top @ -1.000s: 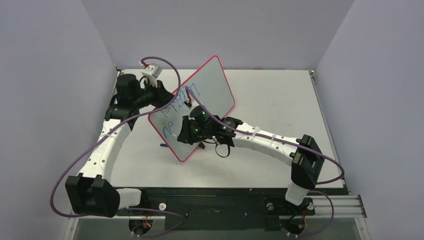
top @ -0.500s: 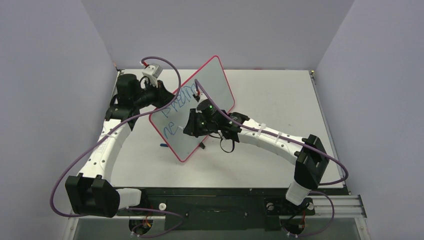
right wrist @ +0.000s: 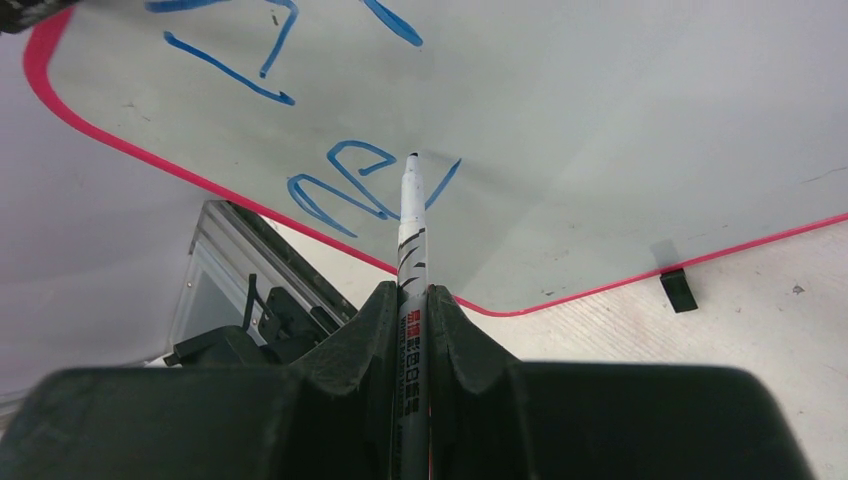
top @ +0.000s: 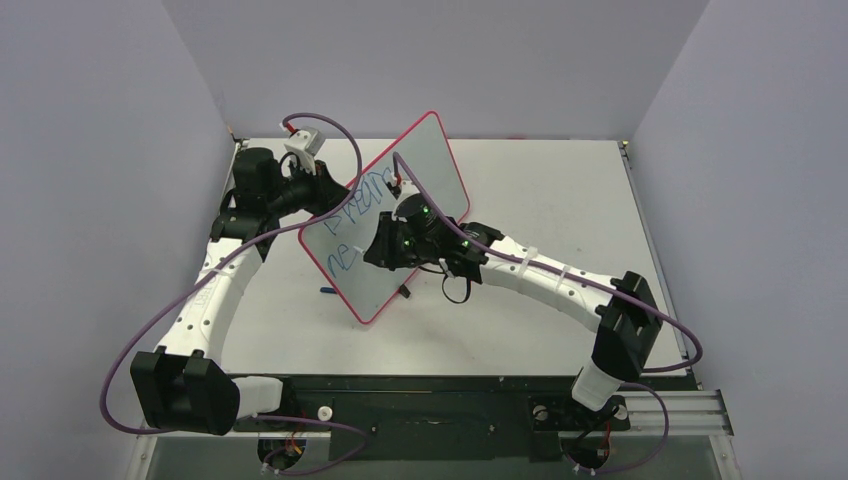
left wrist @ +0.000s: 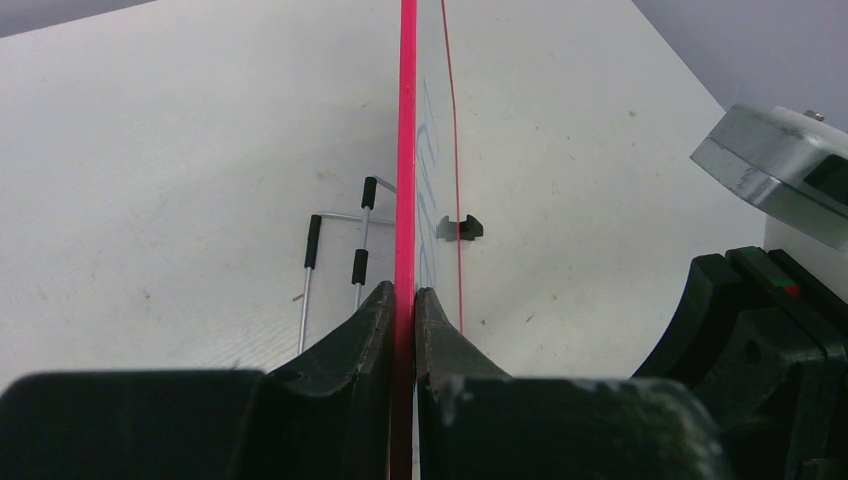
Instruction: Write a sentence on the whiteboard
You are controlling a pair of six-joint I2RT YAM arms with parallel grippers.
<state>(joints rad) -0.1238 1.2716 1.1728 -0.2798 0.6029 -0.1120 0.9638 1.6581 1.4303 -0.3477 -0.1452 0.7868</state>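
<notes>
At frame centre the whiteboard (top: 430, 160) stands tilted, its red rim clamped in the left gripper (left wrist: 405, 305). The right gripper (right wrist: 412, 300) pinches a marker (right wrist: 411, 225), its tip at the second row of the sentence (top: 357, 205). One row and a few letters are written; more likely remains.

Top view is taken from high behind, facing down. Wrist views are taken close behind black left pincer (left wrist: 404, 295) and right pincer (right wrist: 412, 290); red-rimmed white board (top: 430, 170) ahead is shared.
</notes>
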